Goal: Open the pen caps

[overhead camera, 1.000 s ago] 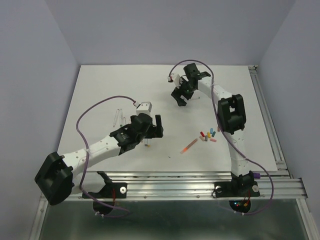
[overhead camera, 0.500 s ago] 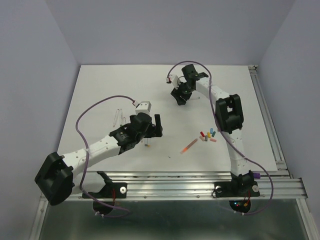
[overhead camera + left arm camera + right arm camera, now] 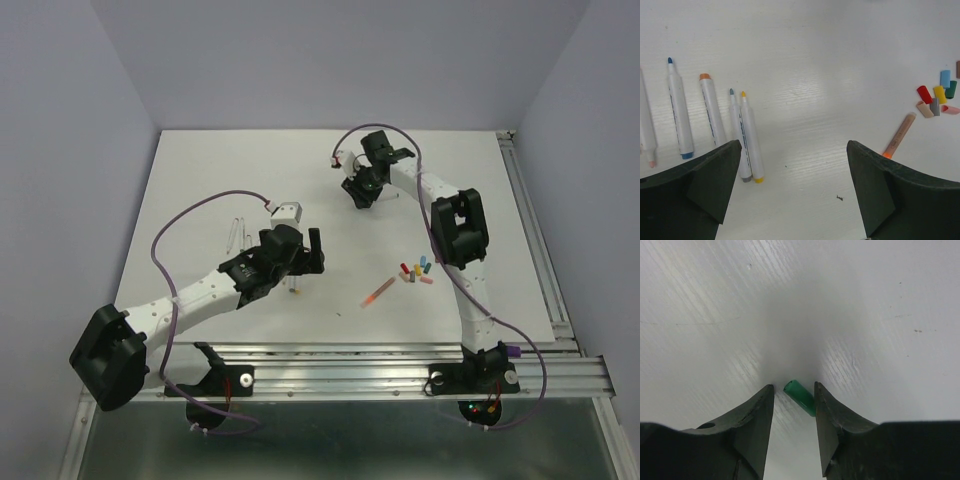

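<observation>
A green pen cap lies on the white table between the fingers of my right gripper. The jaws stand narrow around it: the right finger is at the cap's side, and a small gap shows at the left finger. From above, this gripper points down at the far middle of the table and hides the cap. Several other pen caps in red, yellow, blue, green, grey and pink lie in a heap. My left gripper hangs wide open over bare table, holding nothing.
An orange pen lies left of the cap heap, also in the left wrist view. Several uncapped whitish pens lie in a row by my left gripper. A metal rail borders the table's right side.
My right gripper's jaws have narrowed around the green cap, and the gripper has stayed over about the same spot. The left arm has not moved.
</observation>
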{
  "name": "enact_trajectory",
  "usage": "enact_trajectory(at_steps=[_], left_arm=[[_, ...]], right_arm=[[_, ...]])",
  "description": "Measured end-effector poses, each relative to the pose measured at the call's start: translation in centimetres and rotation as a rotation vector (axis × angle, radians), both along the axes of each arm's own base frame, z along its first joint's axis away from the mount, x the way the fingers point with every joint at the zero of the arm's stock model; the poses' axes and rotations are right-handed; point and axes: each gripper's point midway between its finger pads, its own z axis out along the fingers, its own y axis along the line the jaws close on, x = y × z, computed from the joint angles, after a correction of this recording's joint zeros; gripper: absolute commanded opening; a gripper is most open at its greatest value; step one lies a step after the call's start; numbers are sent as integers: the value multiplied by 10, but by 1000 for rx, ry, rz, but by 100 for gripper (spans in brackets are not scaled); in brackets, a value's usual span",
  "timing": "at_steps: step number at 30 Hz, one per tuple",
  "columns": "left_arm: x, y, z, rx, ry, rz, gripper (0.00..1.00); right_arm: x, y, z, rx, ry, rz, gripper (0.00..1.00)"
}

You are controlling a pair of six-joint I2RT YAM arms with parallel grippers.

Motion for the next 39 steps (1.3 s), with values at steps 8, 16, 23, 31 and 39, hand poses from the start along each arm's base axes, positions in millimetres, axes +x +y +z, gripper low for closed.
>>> enact_trajectory(at_steps=[8, 16, 23, 31, 39], left_arm=[[-1, 1, -1, 6, 5, -2, 99], [-3, 3, -4, 18, 18, 0, 99], [-4, 5, -4, 24, 23, 3, 99], [-4, 5, -7, 38, 35, 3, 99], [-1, 1, -4, 34, 32, 3, 99]], right_arm=[[8, -8, 2, -38, -53, -27, 49], [13, -22, 5, -102, -102, 6, 44], [13, -23, 5, -113, -104, 29, 43], [10, -21, 3, -101, -90, 51, 27], [7, -14, 3, -51, -60, 56, 1]])
